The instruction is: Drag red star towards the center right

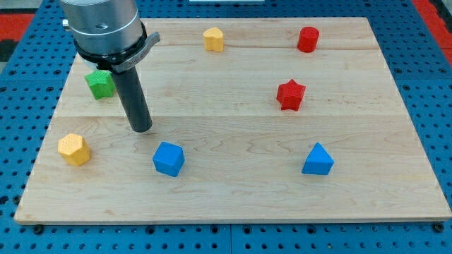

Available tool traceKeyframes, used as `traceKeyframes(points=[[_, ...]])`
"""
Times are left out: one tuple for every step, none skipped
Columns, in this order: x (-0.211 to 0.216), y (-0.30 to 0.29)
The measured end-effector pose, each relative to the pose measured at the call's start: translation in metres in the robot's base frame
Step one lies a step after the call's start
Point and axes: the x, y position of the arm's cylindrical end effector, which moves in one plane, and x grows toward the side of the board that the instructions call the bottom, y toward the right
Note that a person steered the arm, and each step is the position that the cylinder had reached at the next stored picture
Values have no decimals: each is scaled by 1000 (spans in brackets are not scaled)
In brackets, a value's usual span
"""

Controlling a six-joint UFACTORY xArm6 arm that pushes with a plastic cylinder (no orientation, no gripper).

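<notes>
A: Start with the big things. What do you see?

B: The board (233, 190) fills the view, pale wood on a blue pegboard; the arm (106, 32) comes down at the top left corner; my tip (141, 129) rests on the wood toward the left edge, touching no block.

A: Any jaws, apart or together?

B: None; it is a plain rod, so nothing opens or clamps; it can only shove.

A: And the blocks?

B: The blue cube (169, 158) sits near the bottom edge, just below and right of my tip; the blue wedge (318, 159) lies toward the bottom right; the yellow hexagon (73, 149) by the left edge; the green star (100, 83) just left of the rod; a yellow block (213, 39) and a red cylinder (308, 39) along the top edge.

A: The red star?

B: The red star (290, 94) lies right of centre, a little above the middle, well apart from my tip.

A: How will it handle?

B: Light, stiff, and likely to slide easily; the points may make it spin; I judge contact belongs on its left side, square through its middle, pushing toward the right edge.
</notes>
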Motion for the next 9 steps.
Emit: traceKeyframes(points=[[1,13],[-7,79],[-9,84],[-41,87],[-55,121],[-55,200],[-55,216],[-78,197],[-70,283]])
